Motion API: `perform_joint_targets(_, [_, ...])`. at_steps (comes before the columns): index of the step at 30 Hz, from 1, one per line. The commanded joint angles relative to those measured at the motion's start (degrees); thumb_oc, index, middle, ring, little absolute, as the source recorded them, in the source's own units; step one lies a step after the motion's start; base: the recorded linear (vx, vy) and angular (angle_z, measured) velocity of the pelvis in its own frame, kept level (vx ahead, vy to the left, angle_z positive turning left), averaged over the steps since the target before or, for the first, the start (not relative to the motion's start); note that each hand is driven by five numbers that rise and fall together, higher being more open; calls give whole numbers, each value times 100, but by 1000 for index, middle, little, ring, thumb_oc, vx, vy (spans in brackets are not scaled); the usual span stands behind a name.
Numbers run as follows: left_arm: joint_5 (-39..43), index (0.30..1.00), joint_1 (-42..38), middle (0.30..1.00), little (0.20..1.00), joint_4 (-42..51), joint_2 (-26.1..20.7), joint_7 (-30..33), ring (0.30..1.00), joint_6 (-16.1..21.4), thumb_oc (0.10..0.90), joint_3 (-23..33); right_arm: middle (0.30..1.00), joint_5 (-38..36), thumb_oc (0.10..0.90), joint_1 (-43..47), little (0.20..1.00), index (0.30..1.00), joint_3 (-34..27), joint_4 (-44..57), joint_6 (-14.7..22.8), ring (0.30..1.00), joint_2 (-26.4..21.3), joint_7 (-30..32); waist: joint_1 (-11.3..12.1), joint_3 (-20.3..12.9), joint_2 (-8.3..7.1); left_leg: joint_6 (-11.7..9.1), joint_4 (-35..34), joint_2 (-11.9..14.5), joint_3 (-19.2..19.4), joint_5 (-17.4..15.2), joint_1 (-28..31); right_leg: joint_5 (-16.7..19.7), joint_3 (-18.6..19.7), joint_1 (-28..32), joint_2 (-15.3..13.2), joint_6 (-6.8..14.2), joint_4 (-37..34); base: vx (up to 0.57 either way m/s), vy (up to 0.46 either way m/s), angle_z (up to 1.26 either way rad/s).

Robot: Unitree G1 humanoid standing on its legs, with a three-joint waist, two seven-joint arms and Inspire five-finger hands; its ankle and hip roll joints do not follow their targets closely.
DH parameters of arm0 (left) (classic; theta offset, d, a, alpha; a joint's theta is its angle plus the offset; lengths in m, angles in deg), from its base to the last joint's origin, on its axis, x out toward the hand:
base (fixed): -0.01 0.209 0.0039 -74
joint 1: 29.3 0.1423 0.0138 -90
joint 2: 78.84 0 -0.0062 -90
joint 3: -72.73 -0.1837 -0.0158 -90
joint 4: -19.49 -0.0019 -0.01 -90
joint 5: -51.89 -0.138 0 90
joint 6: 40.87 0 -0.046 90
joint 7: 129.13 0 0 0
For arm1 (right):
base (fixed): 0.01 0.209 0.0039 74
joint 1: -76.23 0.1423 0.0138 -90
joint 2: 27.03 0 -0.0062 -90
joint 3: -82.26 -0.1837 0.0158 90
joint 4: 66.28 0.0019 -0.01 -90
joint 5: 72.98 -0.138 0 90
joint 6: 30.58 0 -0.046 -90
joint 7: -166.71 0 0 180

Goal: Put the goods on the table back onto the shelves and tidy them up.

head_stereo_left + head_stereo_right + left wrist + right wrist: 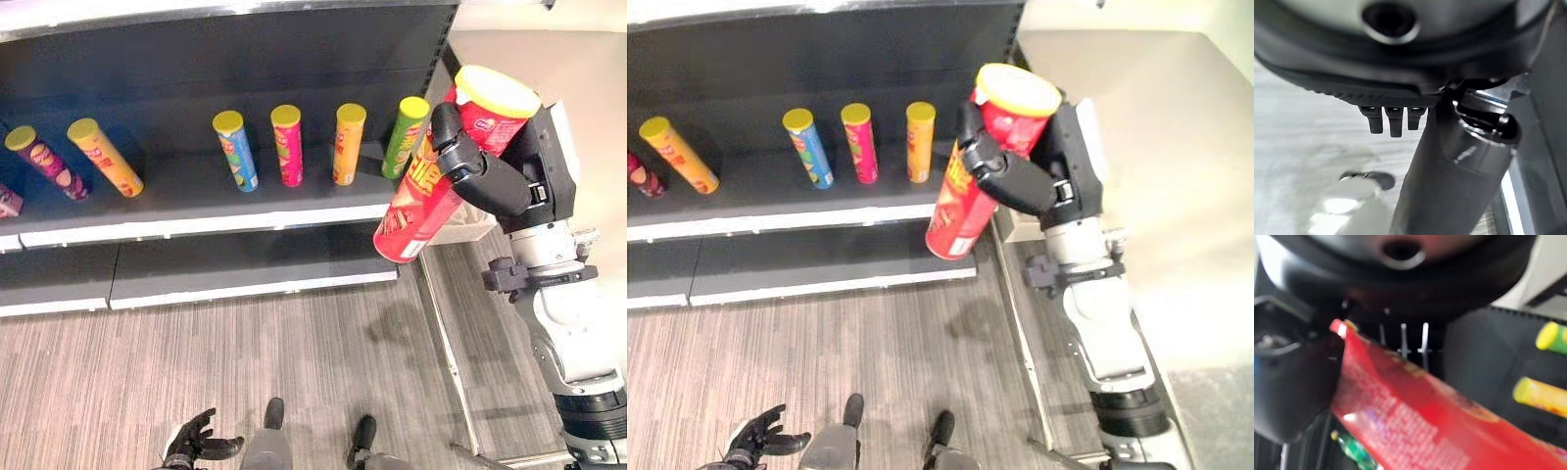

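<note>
red can (423, 201), yellow lid, tilted — gripped by right hand (477, 166); near shelf (196, 211)

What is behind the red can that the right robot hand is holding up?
Behind the red can, held by the right robot hand, is the right end of the dark shelf and a green can standing there. The red can covers the shelf's corner, so nothing more can be told there.
</note>
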Motion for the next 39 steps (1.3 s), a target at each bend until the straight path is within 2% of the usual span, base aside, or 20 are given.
perform_joint_targets(1, [-35, 900, 49, 900, 900, 118, -438, 38, 900, 143, 800, 77, 300, 417, 400, 494, 300, 300, -48, 448, 366, 300, -132, 127, -152, -195, -216, 245, 48, -107, 263, -537, -139, -633, 441, 294, -171, 423, 86, 26, 256, 36])
perform_joint_targets(3, [-209, 900, 13, 900, 900, -33, -482, 147, 900, 157, 800, 20, 300, 819, 400, 445, 300, 300, 83, 322, 335, 300, -92, 278, -292, -222, -180, 25, -227, 825, -6, -50, -106, -702, 396, 206, -578, 573, 216, 89, 468, 29])
perform_joint_targets(6, [-290, 900, 32, 900, 900, -35, -506, 186, 900, 148, 800, -32, 300, 949, 400, 387, 300, 300, 136, 321, 309, 300, -15, 371, -348, -277, -72, -124, -420, 1118, -80, 159, 84, -740, 425, 215, -711, 649, 320, 132, 387, 15])
perform_joint_targets(7, [-322, 900, 32, 900, 900, -3, -526, 229, 900, 152, 800, -78, 300, 1005, 400, 362, 300, 300, 225, 321, 262, 300, 45, 348, -375, -371, 69, -312, -567, 1130, -385, 115, 240, -720, 515, 255, -839, 745, 344, 179, 432, -9])
perform_joint_targets(10, [-404, 900, 26, 900, 900, 36, -551, 218, 900, 144, 800, -151, 300, 1042, 400, 224, 300, 300, 171, 386, 192, 300, 87, 282, -464, -489, 190, -381, -670, 936, -466, -78, 352, -599, 512, 388, -1053, 873, 320, 150, 405, -1])
perform_joint_targets(11, [-504, 900, 12, 900, 900, 110, -619, 185, 900, 151, 800, -217, 300, 1196, 400, 177, 300, 300, 143, 423, 123, 300, 106, 270, -507, -531, 252, -279, -733, 618, -415, -330, 449, -390, 546, 345, -1413, 971, 404, 173, 689, 27])
perform_joint_targets(14, [-586, 900, -103, 900, 900, 106, -761, 284, 900, 161, 800, -200, 300, 1398, 400, 242, 300, 300, 180, 456, 46, 300, 279, 350, -501, -525, 200, 44, -749, 21, -191, -613, 555, 259, 650, -8, -2054, 1099, 664, 59, 522, 23])
perform_joint_targets(16, [-555, 900, -74, 900, 900, 150, -815, 291, 900, 159, 800, -155, 300, 1440, 400, 286, 300, 300, 225, 480, 40, 300, 329, 399, -485, -518, 267, 207, -830, -178, -17, -692, 677, 286, 560, -186, -2206, 962, 918, 6, 447, -21])
perform_joint_targets(18, [-563, 900, -80, 900, 900, 170, -841, 296, 900, 149, 800, -146, 300, 1475, 400, 297, 300, 300, 236, 453, 45, 300, 341, 431, -514, -471, 306, 272, -858, -234, 19, -692, 705, 152, 756, -312, -2033, 851, 1185, -31, 307, -10])
perform_joint_targets(19, [-500, 900, -96, 900, 900, 156, -856, 279, 900, 131, 800, -124, 300, 1457, 400, 304, 300, 300, 206, 484, 24, 300, 335, 428, -590, -336, 381, 377, -914, -366, 46, -674, 811, -247, 1064, -504, -1394, 682, 1558, -64, 297, 9])
perform_joint_targets(23, [-428, 900, -60, 900, 900, 139, -856, 292, 900, 123, 800, -67, 300, 1364, 400, 548, 300, 300, 418, 478, 96, 300, 396, 424, -496, -241, 399, 438, -931, -474, 143, -608, 761, -633, 547, -667, -728, 450, 1513, -57, 143, -7])
perform_joint_targets(24, [-325, 900, -98, 900, 900, 146, -826, 294, 900, 111, 800, -30, 300, 1300, 400, 681, 300, 300, 593, 353, 154, 300, 397, 407, -506, -84, 354, 468, -849, -543, 200, -655, 767, -714, 523, -829, -287, 400, 1502, -5, 71, -24])
perform_joint_targets(25, [-261, 900, -84, 900, 900, 243, -772, 240, 900, 109, 800, -37, 300, 1261, 400, 672, 300, 300, 620, 304, 120, 300, 371, 388, -526, -80, 245, 484, -761, -652, 147, -682, 776, -716, 835, -611, -35, 328, 1083, 36, 37, -15])
perform_joint_targets(28, [-40, 900, -33, 900, 900, 463, -639, 238, 900, 171, 800, -52, 300, 1157, 400, 811, 300, 300, 769, 267, 181, 300, 362, 376, -442, -103, 152, 474, -559, -718, 94, -752, 638, -524, 873, -418, 5, 330, 593, 42, -37, 0])
perform_joint_targets(30, [93, 900, -63, 900, 900, 693, -633, 238, 900, 185, 800, -131, 300, 1116, 400, 959, 300, 300, 866, 198, 195, 300, 284, 419, -385, 30, 98, 421, 40, -730, 54, -851, 282, -463, 807, -322, -58, 327, 410, -55, -79, 13])
perform_joint_targets(34, [180, 900, -51, 900, 900, 821, -575, 233, 900, 166, 800, -227, 300, 1139, 400, 1151, 300, 300, 1003, 93, 149, 300, 191, 432, -325, 108, 127, 286, 613, -564, 129, -944, -47, -551, 607, -111, -109, 282, 320, 0, -13, 54])
perform_joint_targets(35, [181, 900, -39, 900, 900, 805, -560, 228, 900, 159, 800, -245, 300, 1175, 400, 1206, 300, 300, 1041, 59, 126, 300, 190, 463, -295, 110, 131, 244, 599, -452, 123, -887, -116, -569, 598, -49, -132, 293, 293, 140, 132, 25])
perform_joint_targets(36, [84, 900, -40, 900, 900, 803, -613, 272, 900, 141, 800, -308, 300, 1314, 400, 1271, 300, 300, 1074, -89, 71, 300, 258, 594, -218, 80, 73, 163, 311, -73, -17, -511, -360, -640, 602, -31, -258, 363, 296, 125, 118, 12])
perform_joint_targets(37, [84, 900, -38, 900, 900, 805, -616, 273, 900, 139, 800, -307, 300, 1317, 400, 1272, 300, 300, 1076, -94, 74, 300, 262, 597, -222, 67, 67, 158, 293, -74, -22, -497, -366, -648, 597, -47, -260, 361, 306, 265, 215, 25])
perform_joint_targets(39, [-4, 900, 22, 900, 900, 707, -686, 299, 900, 108, 800, -342, 300, 1598, 400, 1271, 300, 300, 977, -238, -31, 300, 258, 861, -106, -106, 221, -3, -940, 330, -240, -42, -383, -1041, 644, 92, -324, 466, 409, 385, 267, 32])
